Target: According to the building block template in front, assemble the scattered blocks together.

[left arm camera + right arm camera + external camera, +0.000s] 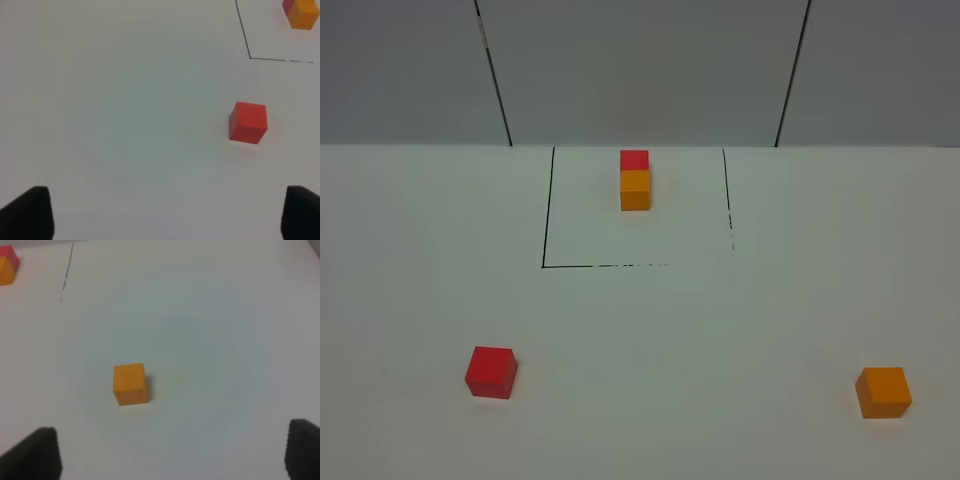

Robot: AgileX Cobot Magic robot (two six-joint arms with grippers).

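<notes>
Exterior high: matte red cube (491,371) lower left, matte orange cube (883,391) lower right, red-orange template pair (635,180) upper centre. Left wrist: left jaws spread, empty. Right wrist: right jaws spread, empty. Pre-grasp; next probably descend, pinch cubes.

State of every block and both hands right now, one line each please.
template pair: joined, inside the black-line square, untouched.
red cube: loose, lying apart, not held.
orange cube: loose, lying apart, not held.
left hand: open, empty.
right hand: open, empty.
</notes>
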